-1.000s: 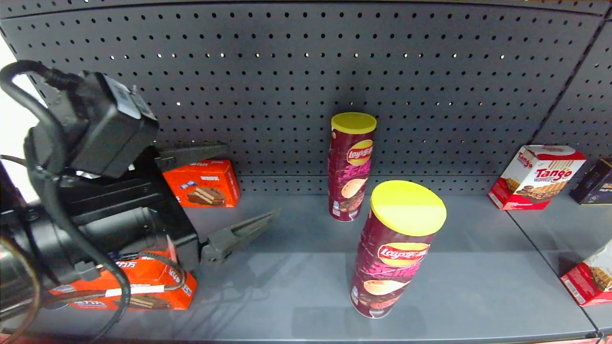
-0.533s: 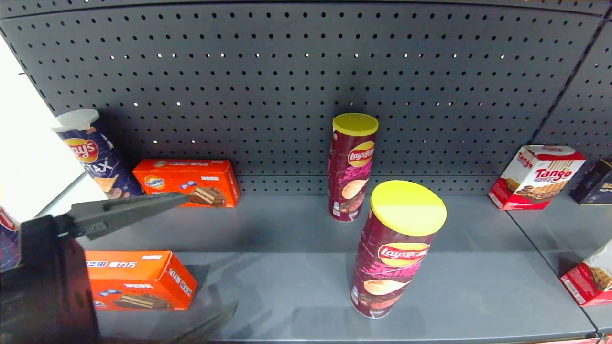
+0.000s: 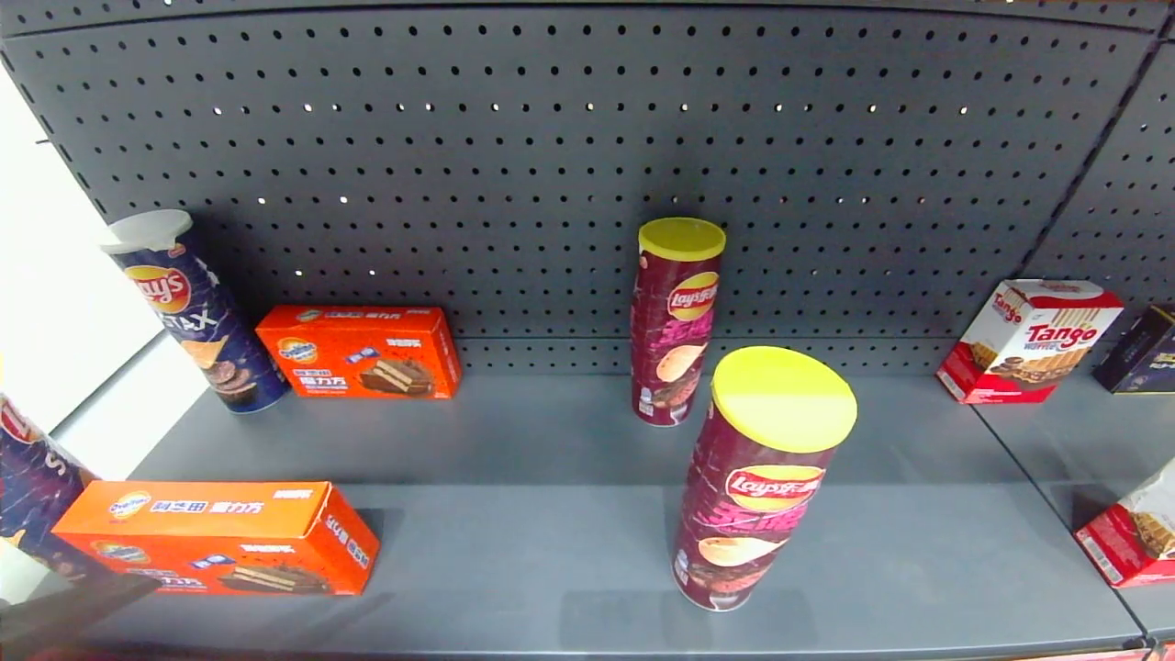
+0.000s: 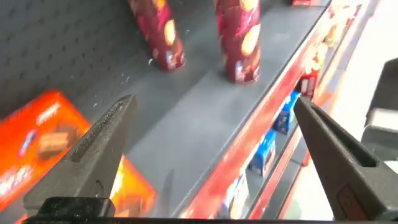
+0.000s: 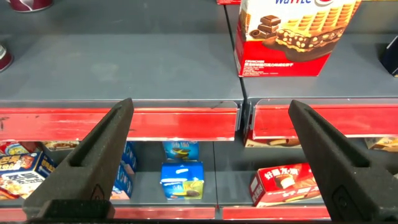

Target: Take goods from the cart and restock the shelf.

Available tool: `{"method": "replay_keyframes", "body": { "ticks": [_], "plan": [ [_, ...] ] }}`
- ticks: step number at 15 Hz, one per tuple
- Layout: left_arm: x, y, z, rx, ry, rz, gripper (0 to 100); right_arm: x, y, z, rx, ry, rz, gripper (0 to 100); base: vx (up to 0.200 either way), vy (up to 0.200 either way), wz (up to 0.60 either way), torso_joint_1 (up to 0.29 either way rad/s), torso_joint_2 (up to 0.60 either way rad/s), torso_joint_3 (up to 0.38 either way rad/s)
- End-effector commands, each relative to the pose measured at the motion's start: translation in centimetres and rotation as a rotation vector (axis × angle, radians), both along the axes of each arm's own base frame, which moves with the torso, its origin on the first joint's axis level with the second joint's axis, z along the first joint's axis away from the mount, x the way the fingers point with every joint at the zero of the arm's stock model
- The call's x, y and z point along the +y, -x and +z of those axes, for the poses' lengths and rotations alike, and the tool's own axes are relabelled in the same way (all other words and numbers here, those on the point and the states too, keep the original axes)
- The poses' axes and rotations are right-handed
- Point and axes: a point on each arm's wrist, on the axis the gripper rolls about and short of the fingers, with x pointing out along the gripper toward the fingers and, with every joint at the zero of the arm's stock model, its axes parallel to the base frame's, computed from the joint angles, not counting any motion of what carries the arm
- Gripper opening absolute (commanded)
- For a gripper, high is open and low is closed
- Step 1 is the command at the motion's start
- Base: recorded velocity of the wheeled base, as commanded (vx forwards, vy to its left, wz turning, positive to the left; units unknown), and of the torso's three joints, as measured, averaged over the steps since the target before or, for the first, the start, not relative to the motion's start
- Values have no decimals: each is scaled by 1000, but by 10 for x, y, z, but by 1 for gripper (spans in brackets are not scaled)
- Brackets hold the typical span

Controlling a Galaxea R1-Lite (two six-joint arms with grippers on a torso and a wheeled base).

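Honestly, left gripper (image 4: pixel 212 102) and right gripper (image 5: pixel 210 104) both have fingers spread wide, empty, just off the front edge of the grey metal shelf (image 3: pixel 551 551). A sloppy reach could topple the tall maroon yellow-lidded chip can (image 3: pixel 762 477) standing near that edge.

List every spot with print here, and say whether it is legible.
Near maroon can: logo on side, legible.
Far maroon can: same logo, legible.
Blue can: logo and large word, legible.
Front orange box: characters on top, legible.
Rear orange box: print too small.
Red-white box: large word, legible.
Lower-shelf packs: too small.
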Motion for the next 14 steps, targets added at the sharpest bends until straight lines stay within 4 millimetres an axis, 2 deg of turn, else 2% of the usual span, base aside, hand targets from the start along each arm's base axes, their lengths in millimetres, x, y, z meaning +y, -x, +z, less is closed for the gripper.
{"method": "replay_keyframes", "body": {
  "ticks": [1, 3, 7, 9, 10, 12, 14],
  "plan": [
    [18, 18, -21, -51, 41, 131, 100, 0, 0, 0, 2, 0, 0, 100, 0, 0, 0, 0, 0, 0],
    [22, 25, -42, -49, 47, 215, 100, 0, 0, 0, 1, 0, 0, 100, 0, 0, 0, 0, 0, 0],
    [21, 29, -62, -24, 56, 346, 100, 0, 0, 0, 1, 0, 0, 100, 0, 0, 0, 0, 0, 0],
    [22, 35, -70, 12, 107, 504, 100, 0, 0, 0, 1, 0, 0, 100, 0, 0, 0, 0, 0, 0],
    [21, 37, -74, 30, 118, 524, 100, 0, 0, 0, 1, 0, 0, 100, 0, 0, 0, 0, 0, 0],
    [21, 48, -93, 93, 120, 540, 100, 0, 0, 0, 1, 0, 0, 100, 0, 0, 0, 0, 0, 0],
    [22, 50, -93, 67, 177, 587, 100, 0, 0, 0, 1, 0, 1, 100, 0, 0, 0, 0, 0, 0]
  ]
}}
